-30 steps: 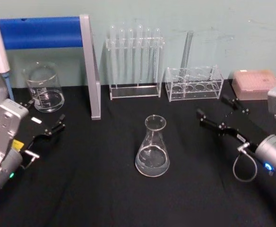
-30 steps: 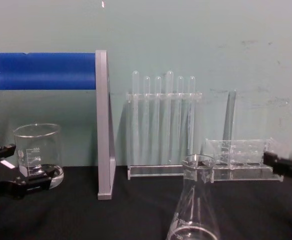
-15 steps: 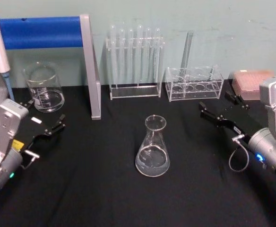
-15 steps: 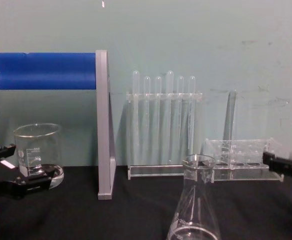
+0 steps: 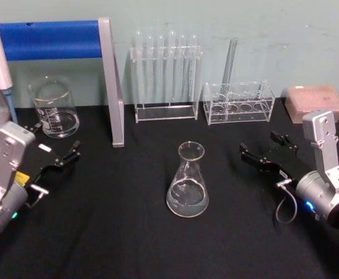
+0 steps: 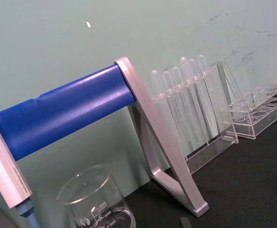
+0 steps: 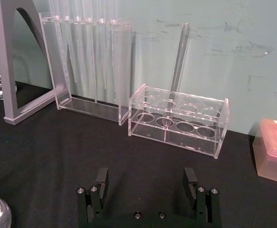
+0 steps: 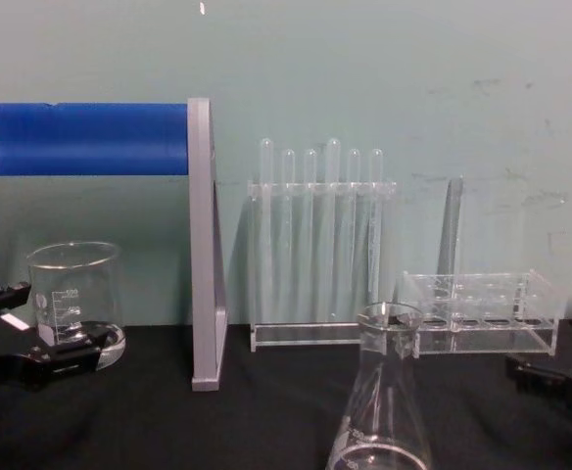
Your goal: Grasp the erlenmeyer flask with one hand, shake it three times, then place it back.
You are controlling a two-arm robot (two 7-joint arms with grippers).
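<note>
1. My right gripper (image 5: 266, 150) hangs low over the right half of the table, reaching from the right edge toward the middle.
2. Its two black fingers (image 7: 102, 182) stand well apart, nothing between them; from the right wrist both tips show parallel and level.
3. Behind them my grey right wrist (image 5: 320, 197) sits near the right edge, a thin cable looping off it.
4. My left gripper (image 5: 58, 158) rests at the left edge of the table, fingers pointing toward the middle, spread and holding nothing.
5. My grey left wrist (image 5: 6, 174) slopes toward the front left corner.
</note>
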